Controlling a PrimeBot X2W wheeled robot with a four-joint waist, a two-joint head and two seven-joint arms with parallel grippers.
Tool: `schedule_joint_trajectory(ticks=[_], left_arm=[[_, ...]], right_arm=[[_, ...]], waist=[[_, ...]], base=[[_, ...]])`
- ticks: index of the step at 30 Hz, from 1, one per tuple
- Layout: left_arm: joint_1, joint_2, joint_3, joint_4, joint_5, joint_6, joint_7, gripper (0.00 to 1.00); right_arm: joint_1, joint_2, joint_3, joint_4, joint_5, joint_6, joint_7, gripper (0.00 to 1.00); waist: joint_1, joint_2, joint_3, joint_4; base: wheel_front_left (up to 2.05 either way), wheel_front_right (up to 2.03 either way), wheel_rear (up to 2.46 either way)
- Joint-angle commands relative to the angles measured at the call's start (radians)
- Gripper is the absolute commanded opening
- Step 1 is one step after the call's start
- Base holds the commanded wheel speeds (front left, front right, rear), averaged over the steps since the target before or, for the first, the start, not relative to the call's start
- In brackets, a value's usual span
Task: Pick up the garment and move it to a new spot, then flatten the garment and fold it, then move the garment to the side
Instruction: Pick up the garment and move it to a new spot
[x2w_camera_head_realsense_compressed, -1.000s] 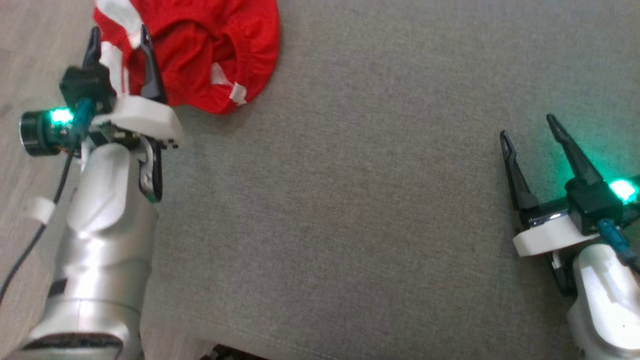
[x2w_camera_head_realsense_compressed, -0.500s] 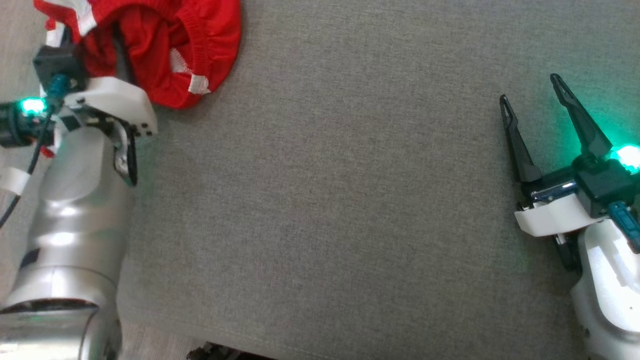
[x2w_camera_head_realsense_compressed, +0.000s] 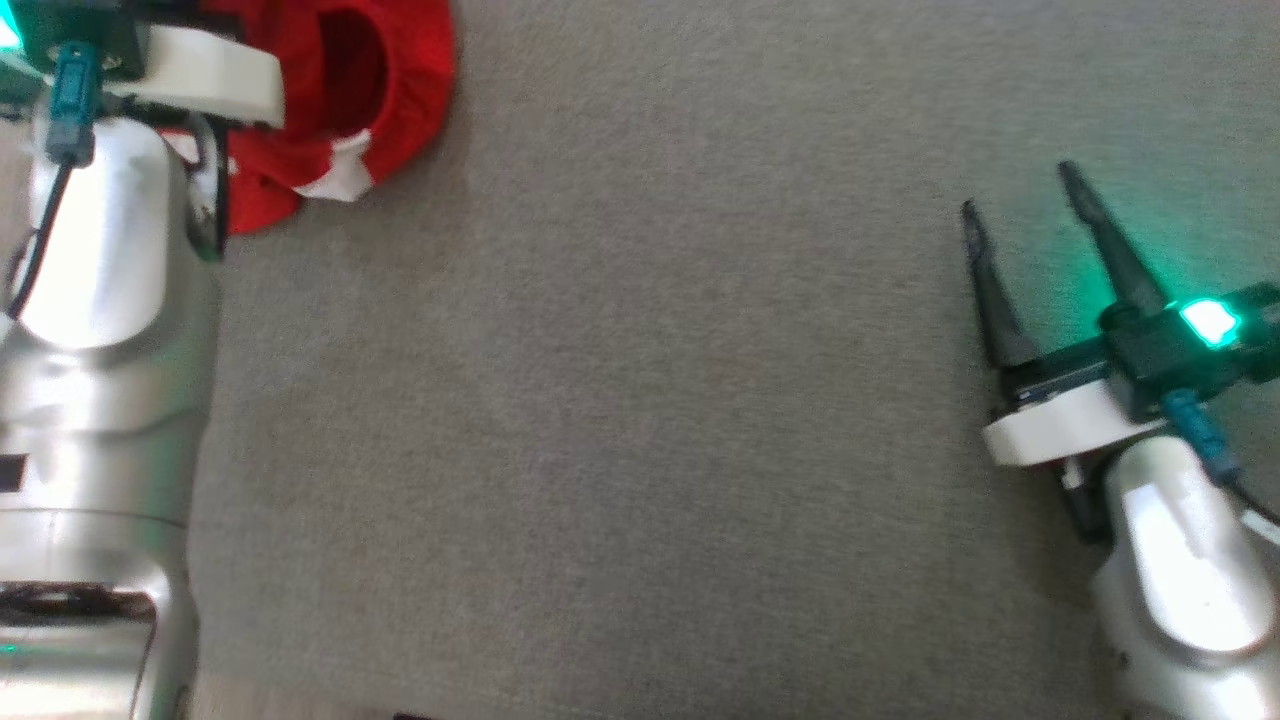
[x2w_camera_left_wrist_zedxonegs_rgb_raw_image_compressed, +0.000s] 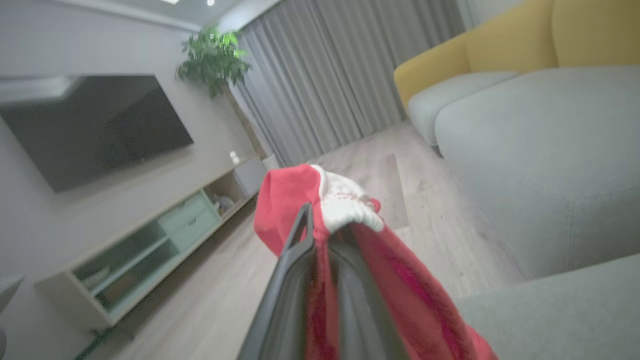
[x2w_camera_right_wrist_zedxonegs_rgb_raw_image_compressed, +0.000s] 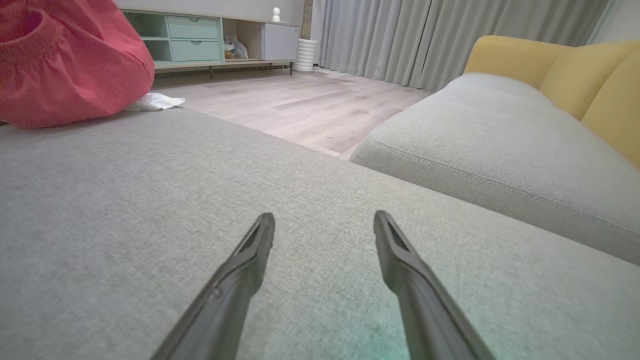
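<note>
I judge we're barely started: my left gripper pinches the red garment at the grey cushion's far left corner, while my right gripper hangs spread and empty; moving, flattening and folding remain.

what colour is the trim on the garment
White trim on the red garment; clearest in the left wrist view.
</note>
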Motion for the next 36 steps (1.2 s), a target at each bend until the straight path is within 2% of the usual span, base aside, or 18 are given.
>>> schedule_joint_trajectory(ticks=[1,9,13,14,17,22,28,35,36], left_arm=[[-0.021,0.075,-0.001,-0.081,0.021,-0.012,-0.005,0.0],[-0.089,0.108,-0.08,-0.217,0.031,-0.132,0.004,0.0],[-0.117,0.104,-0.116,-0.258,0.023,-0.17,0.046,0.0],[-0.117,0.104,-0.116,-0.258,0.023,-0.17,0.046,0.0],[-0.124,0.09,-0.144,-0.287,0.002,-0.192,0.086,0.0],[-0.109,0.05,-0.175,-0.317,-0.047,-0.205,0.132,0.0],[-0.036,0.001,-0.217,-0.286,-0.083,-0.209,0.138,0.0],[0.116,-0.027,-0.261,-0.149,-0.125,-0.211,0.084,0.01],[0.144,-0.032,-0.264,-0.125,-0.129,-0.207,0.068,0.49]], right_arm=[[0.025,0.033,0.03,-0.001,0.007,0.007,0.005,1.0],[0.045,0.118,0.025,0.015,0.047,0.007,0.005,1.0],[0.069,0.133,0.013,0.019,0.069,0.007,0.005,1.0],[0.069,0.133,0.013,0.019,0.069,0.007,0.005,1.0],[0.087,0.135,0.013,0.012,0.103,0.007,0.005,1.0],[0.117,0.136,0.023,-0.002,0.16,0.007,0.005,1.0],[0.127,0.136,0.028,-0.009,0.188,0.007,0.005,1.0],[0.114,0.136,0.031,-0.015,0.208,0.007,0.005,1.0],[0.112,0.136,0.032,-0.013,0.21,0.007,0.005,1.0]], waist=[[-0.0003,0.0,-0.066,-0.062],[-0.0003,0.0,-0.222,-0.27],[-0.0003,0.0,-0.286,-0.39],[-0.0003,0.0,-0.286,-0.39],[-0.0003,0.0,-0.322,-0.479],[-0.0003,0.0,-0.348,-0.602],[-0.0003,0.0,-0.321,-0.669],[-0.0003,0.0,-0.265,-0.663],[-0.0003,0.0,-0.259,-0.657]], base=[[0.0,0.0,0.0],[0.0,0.0,0.0],[0.0,0.0,0.0],[0.0,0.0,0.0],[0.0,0.0,0.0],[0.0,0.0,0.0],[0.0,0.0,0.0],[0.0,0.0,0.0],[0.0,0.0,0.0]])
